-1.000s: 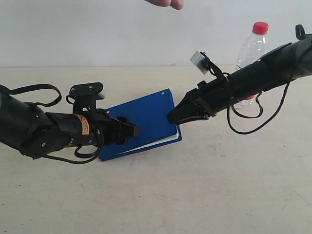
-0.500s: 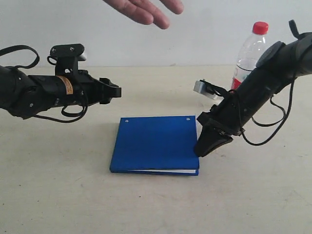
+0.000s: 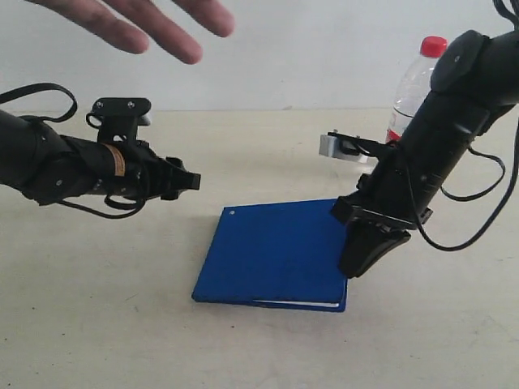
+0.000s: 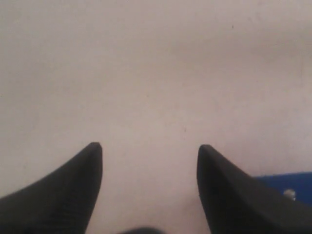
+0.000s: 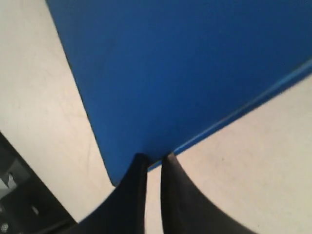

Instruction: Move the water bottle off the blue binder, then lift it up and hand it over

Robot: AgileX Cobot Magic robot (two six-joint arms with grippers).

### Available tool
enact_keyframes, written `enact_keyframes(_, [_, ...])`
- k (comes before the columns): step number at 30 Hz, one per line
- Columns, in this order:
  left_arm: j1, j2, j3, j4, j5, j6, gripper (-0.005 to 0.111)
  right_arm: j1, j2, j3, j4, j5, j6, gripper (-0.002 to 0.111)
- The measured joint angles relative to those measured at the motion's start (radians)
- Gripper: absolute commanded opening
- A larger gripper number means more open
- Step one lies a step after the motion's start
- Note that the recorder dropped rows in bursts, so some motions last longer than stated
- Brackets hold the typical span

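The binder (image 3: pixel 276 251) has slid and turned on the desk (image 3: pixel 97 308), and lies nearer the camera than half a second ago. The right hand (image 3: pixel 357 263) is at its right edge, fingers almost together; whether they pinch the cover is unclear. The left hand (image 3: pixel 190 182) stays raised to the binder's left, fingers apart and empty. The bottle (image 3: pixel 411 85) stands upright behind the right arm, off the binder. A person's palm (image 3: pixel 122 20) waits above, so lifting and handover likely remain.
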Motion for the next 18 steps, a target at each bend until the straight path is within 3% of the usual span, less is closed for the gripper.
enact_keyframes(8, [-0.064, 0.0, 0.063, 0.004, 0.034, -0.016, 0.054, 0.031, -0.008, 0.114, -0.026, 0.006, -0.108, 0.002])
enact_keyframes(10, [-0.084, 0.0, 0.075, 0.004, 0.038, -0.016, 0.054, 0.047, -0.001, 0.128, -0.004, 0.008, -0.158, 0.01])
enact_keyframes(16, [-0.111, -0.074, 0.101, 0.004, 0.055, -0.043, 0.054, 0.103, 0.01, 0.137, 0.179, 0.012, -0.369, 0.053])
enact_keyframes(18, [-0.111, -0.121, 0.101, 0.004, 0.091, -0.053, 0.054, 0.113, 0.01, 0.122, 0.203, 0.007, -0.4, 0.058])
